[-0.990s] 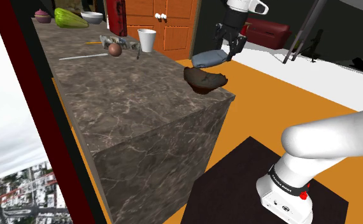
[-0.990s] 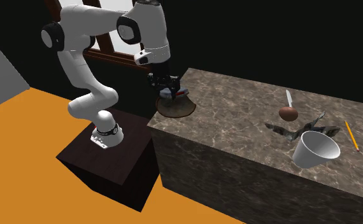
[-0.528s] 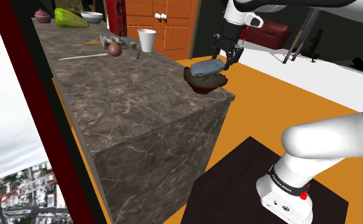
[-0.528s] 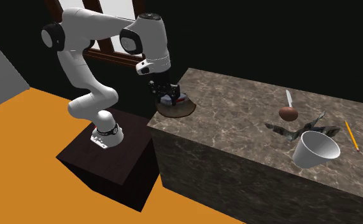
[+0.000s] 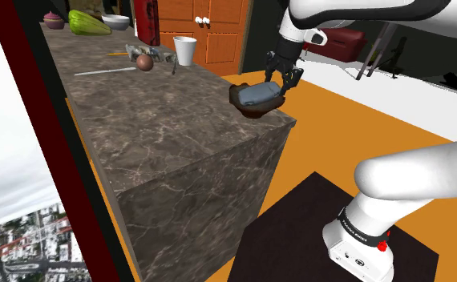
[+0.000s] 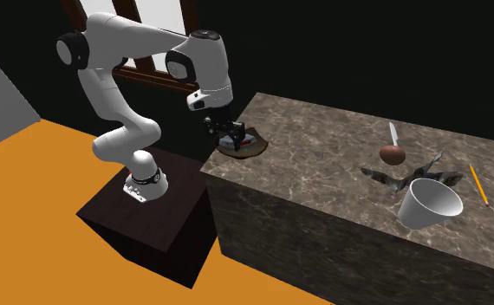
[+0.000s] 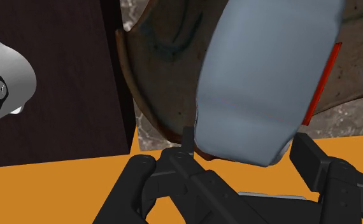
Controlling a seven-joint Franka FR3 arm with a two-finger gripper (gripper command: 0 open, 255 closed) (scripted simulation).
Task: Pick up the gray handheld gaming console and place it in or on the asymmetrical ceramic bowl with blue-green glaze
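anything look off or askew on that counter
The bowl sits right at the counter's corner, and its rim seems to reach the edge above the floor, so it looks precarious. The console lies in it. Nothing looks spilled or broken.

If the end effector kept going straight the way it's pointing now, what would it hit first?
Most likely the pale grey-blue rounded handheld console, which lies directly ahead of the end effector inside the brown, teal-streaked asymmetrical bowl; the bowl's floor would come next.
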